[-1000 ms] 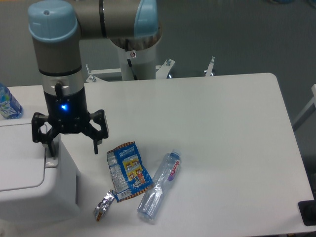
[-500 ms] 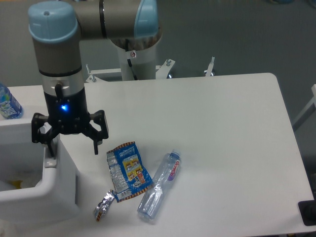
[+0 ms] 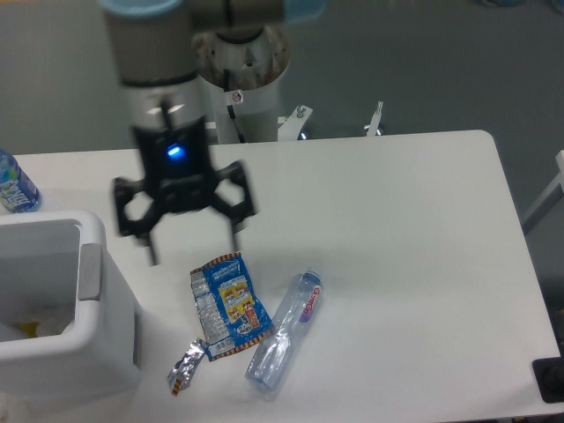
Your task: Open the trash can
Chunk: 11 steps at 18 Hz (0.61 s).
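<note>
The trash can (image 3: 62, 308) sits at the left edge of the surface (image 3: 379, 229), in the lower left of the view, partly cut off by the frame. The pincer (image 3: 192, 245) hangs above the surface to the right of the can and a little farther back, clear of it and touching nothing. Its two fingers are spread wide and empty, one tip near the can's right wall, the other above the snack packet (image 3: 227, 304); the whole tool is blurred.

The can stands upright with its mouth facing up and uncovered, so the inside shows, with something small and yellowish at the bottom. Its grey tab (image 3: 90, 272) lies along the right rim, on the side nearest the pincer. How far the can extends to the left cannot be told, so its long axis is unclear.

A clear plastic bottle (image 3: 284, 344) lies on its side right of the packet, and a crumpled foil wrapper (image 3: 185, 367) lies just below the packet. Another bottle (image 3: 15, 183) shows behind the can.
</note>
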Tool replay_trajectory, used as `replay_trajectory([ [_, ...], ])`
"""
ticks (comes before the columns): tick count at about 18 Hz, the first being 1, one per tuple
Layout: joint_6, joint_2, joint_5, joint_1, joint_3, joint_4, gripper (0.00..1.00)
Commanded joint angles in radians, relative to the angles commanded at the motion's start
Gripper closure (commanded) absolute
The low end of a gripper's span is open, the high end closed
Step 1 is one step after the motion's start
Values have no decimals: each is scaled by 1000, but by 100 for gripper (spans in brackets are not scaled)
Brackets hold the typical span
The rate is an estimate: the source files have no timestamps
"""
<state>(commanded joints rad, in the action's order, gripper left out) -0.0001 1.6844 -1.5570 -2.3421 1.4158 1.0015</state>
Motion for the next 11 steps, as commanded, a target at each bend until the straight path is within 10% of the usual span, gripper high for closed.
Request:
replay_trajectory([
  [11, 242, -34, -2, -149, 5, 153, 0],
])
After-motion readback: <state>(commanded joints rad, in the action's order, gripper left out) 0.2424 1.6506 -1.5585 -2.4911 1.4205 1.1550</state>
